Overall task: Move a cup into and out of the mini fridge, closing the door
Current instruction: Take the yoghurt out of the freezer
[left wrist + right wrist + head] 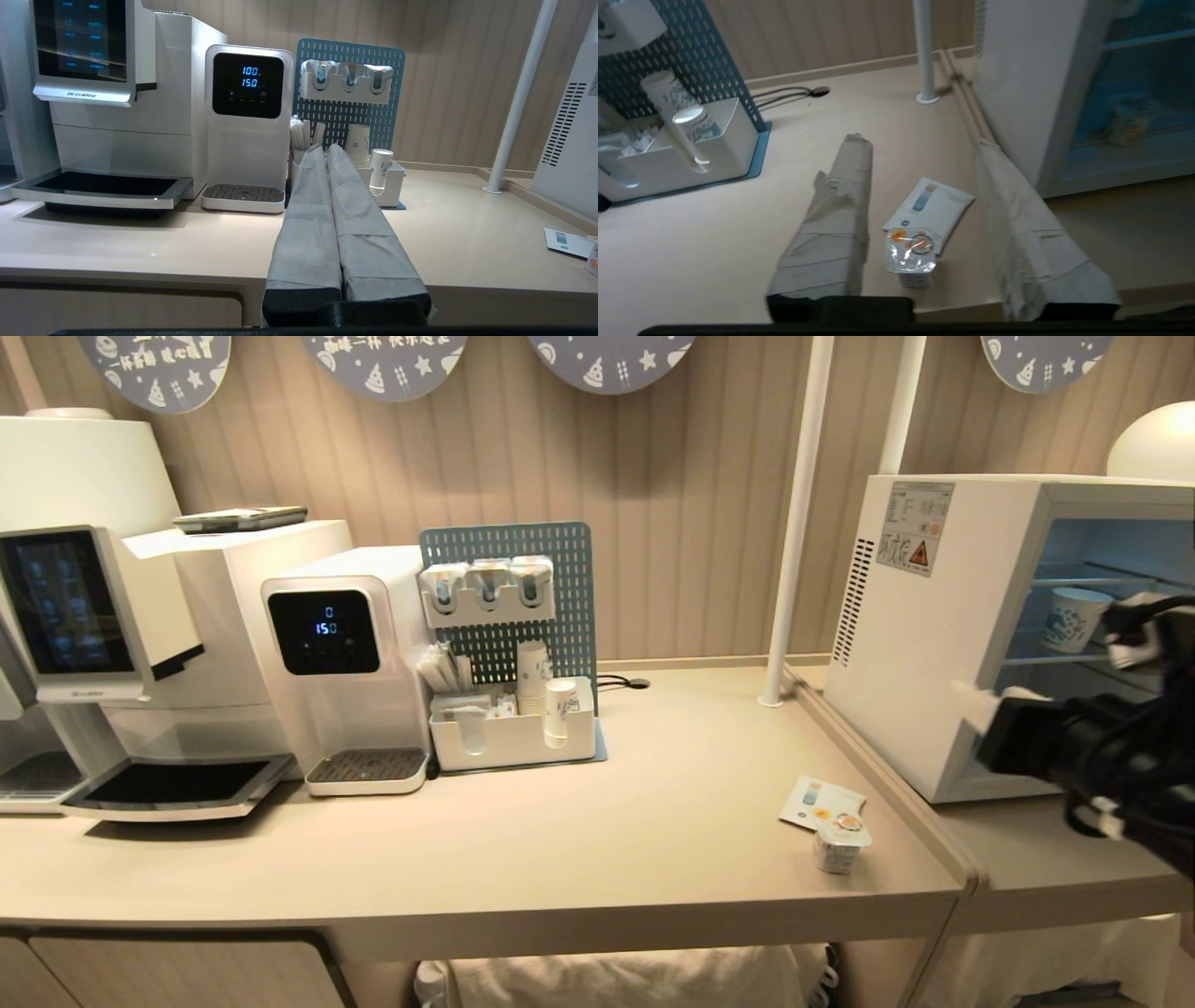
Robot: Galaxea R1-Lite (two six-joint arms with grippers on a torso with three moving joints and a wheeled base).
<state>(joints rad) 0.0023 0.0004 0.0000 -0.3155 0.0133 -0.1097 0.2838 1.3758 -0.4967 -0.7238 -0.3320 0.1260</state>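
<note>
While the cup (1074, 618) is sitting on a shelf inside the mini fridge (934, 635), seemingly doorless from here, the right gripper (924, 186) is hanging empty, fingers apart; the left gripper (329, 156) is idling together; retrieval and closing are remaining

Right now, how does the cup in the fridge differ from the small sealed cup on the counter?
Place: the fridge cup stands on a wire shelf inside the mini fridge; the sealed cup stands out on the counter.
Top: the fridge cup shows no lid; the sealed cup has a foil lid.
Print: blue pattern on the fridge cup, orange marks on the sealed cup's lid.
Both stand upright.
</note>
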